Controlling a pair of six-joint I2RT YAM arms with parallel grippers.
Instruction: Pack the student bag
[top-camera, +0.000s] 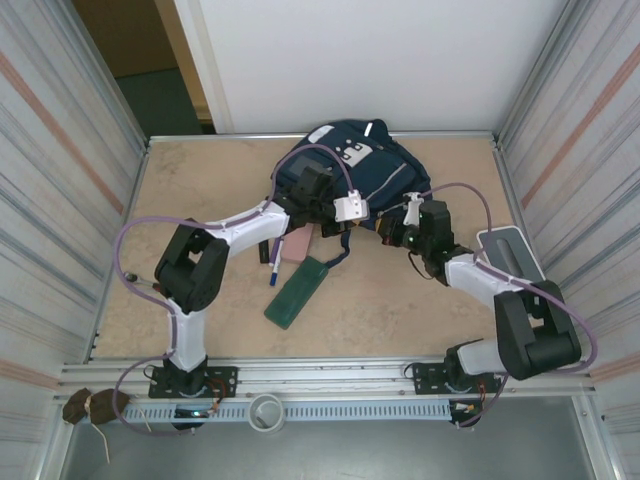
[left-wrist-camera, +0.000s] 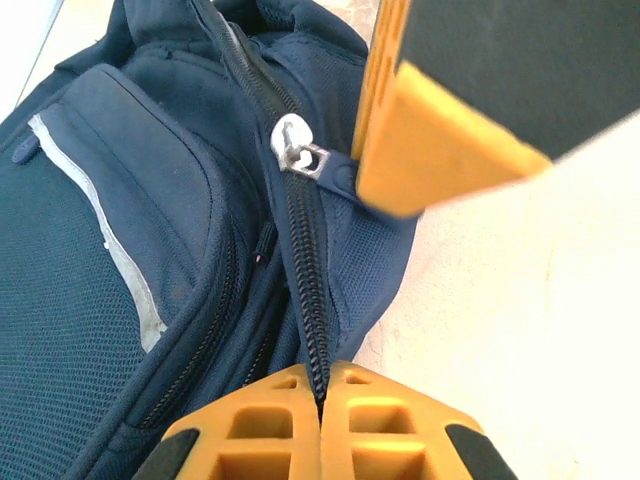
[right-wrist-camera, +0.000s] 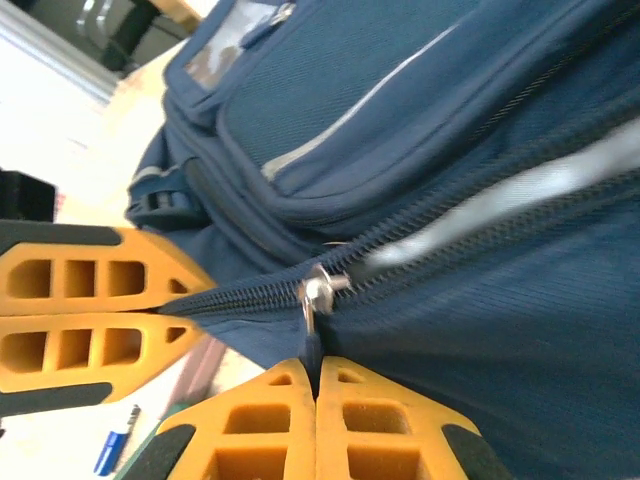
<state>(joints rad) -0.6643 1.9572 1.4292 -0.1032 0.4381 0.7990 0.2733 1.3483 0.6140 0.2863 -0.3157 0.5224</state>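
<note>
The student bag (top-camera: 350, 160), navy blue with thin light stripes, lies at the back middle of the table. My left gripper (left-wrist-camera: 322, 388) is shut on the bag's black zipper track (left-wrist-camera: 312, 290) at the bag's near edge. My right gripper (right-wrist-camera: 318, 372) is shut on the dark pull tab hanging from the silver zipper slider (right-wrist-camera: 318, 290). The two grippers sit close together on the same zipper. The left gripper (right-wrist-camera: 175, 312) comes in from the left in the right wrist view. In the left wrist view the right gripper's fingers (left-wrist-camera: 430, 150) hold the tab beside the slider (left-wrist-camera: 295, 145).
In front of the bag lie a green flat case (top-camera: 297, 292), a pink case (top-camera: 297, 246) and a blue-and-white pen (top-camera: 274, 266). A white tray (top-camera: 510, 250) sits at the right wall. Metal walls stand on both sides.
</note>
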